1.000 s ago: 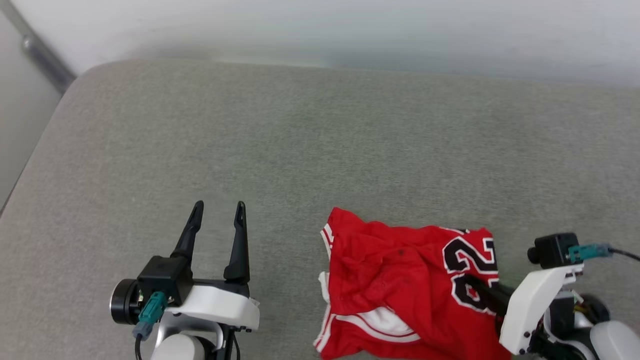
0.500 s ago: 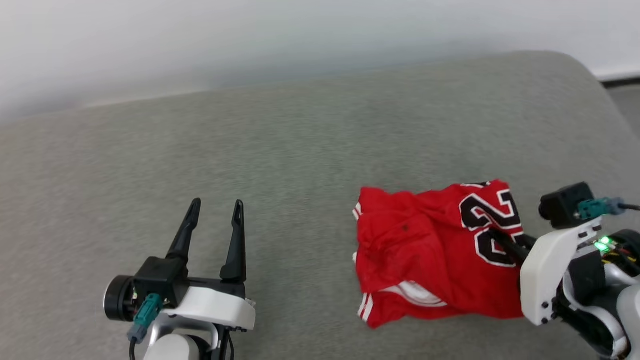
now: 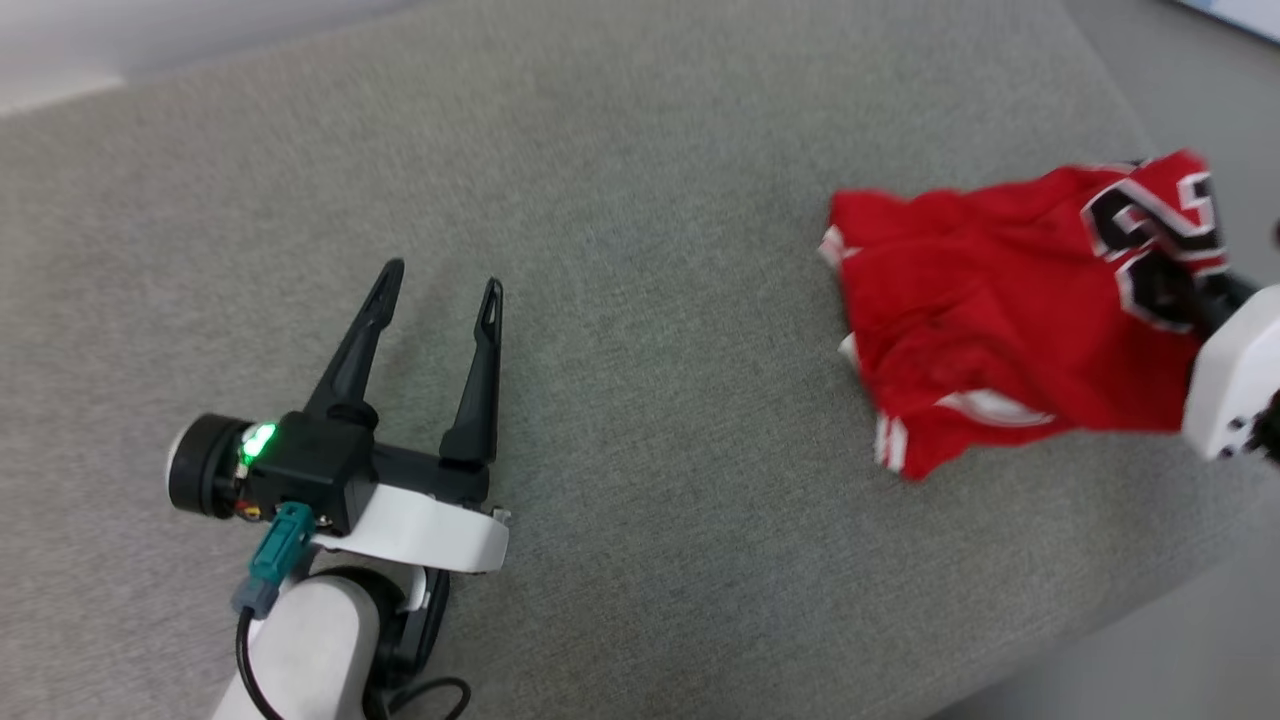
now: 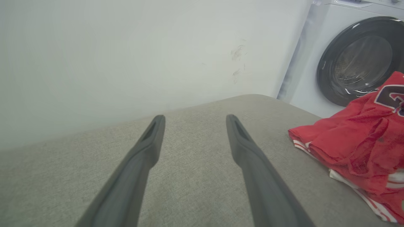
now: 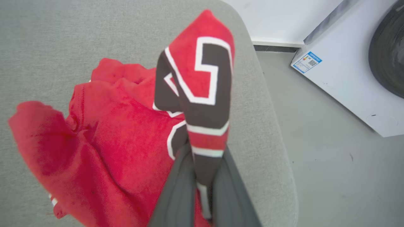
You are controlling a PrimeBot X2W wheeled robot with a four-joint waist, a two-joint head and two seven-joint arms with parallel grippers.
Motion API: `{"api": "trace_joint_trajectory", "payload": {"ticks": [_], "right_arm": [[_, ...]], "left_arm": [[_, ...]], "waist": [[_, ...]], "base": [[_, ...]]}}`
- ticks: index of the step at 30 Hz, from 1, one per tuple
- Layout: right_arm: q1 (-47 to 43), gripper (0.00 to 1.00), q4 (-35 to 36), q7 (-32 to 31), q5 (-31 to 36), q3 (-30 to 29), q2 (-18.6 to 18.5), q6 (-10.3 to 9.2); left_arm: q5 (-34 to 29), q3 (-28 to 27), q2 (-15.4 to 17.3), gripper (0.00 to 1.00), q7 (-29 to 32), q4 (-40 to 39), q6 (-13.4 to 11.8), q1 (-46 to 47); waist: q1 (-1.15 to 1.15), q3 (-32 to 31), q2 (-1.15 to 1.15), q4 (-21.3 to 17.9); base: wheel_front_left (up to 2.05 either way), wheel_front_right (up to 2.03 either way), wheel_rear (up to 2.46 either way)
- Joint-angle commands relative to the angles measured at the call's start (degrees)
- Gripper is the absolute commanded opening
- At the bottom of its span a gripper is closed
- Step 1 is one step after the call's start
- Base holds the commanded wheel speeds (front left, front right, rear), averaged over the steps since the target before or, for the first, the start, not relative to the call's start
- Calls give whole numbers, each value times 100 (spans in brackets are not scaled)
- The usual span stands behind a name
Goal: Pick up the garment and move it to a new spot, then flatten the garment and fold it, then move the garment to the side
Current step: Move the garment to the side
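Note:
The garment (image 3: 1010,300), a crumpled red shirt with a black white-edged number, lies near the right end of the grey padded surface (image 3: 640,250). My right gripper (image 3: 1185,295) is shut on the printed part, at the head view's right edge. In the right wrist view a fold of the garment (image 5: 126,135) stands up pinched in the right gripper (image 5: 205,154), and the rest hangs to the surface. My left gripper (image 3: 443,277) is open and empty, well left of the shirt. The left wrist view shows the left gripper (image 4: 194,118) low over the surface, with the garment (image 4: 353,148) to its right.
A white washing machine (image 4: 356,63) with a dark round door stands beyond the surface's right end, also seen as the washing machine (image 5: 347,78) over grey floor (image 5: 315,151). A pale wall (image 4: 126,56) runs behind. The rounded right edge (image 5: 268,126) of the surface is close to the shirt.
The head camera has swung to the right. The right gripper, shut on the shirt, has lifted its printed part and drawn it toward the surface's right end, away from the left gripper.

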State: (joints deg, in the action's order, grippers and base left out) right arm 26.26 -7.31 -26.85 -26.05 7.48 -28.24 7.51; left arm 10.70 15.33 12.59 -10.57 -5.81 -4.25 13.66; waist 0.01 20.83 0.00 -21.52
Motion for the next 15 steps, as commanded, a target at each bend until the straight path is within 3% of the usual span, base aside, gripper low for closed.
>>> {"api": "trace_joint_trajectory", "payload": {"ticks": [1, 6, 15], "right_arm": [[324, 0, -183, 237, 81, -119, -150, -4], [876, 0, -920, 662, 170, -528, -354, -4], [1699, 0, -2761, 1800, 440, -1283, -330, -5]], "left_arm": [[-61, 15, 85, 100, 75, -129, 31, 175], [-196, 87, 213, 100, 286, -458, 109, 472], [-332, 200, 331, 100, 439, -806, 181, 852]], "waist": [[-1, 687, 0, -176], [-1, 1280, 0, -29], [-1, 1989, 0, 303]], "base": [[0, 0, 0], [0, 0, 0], [0, 0, 0]]}}
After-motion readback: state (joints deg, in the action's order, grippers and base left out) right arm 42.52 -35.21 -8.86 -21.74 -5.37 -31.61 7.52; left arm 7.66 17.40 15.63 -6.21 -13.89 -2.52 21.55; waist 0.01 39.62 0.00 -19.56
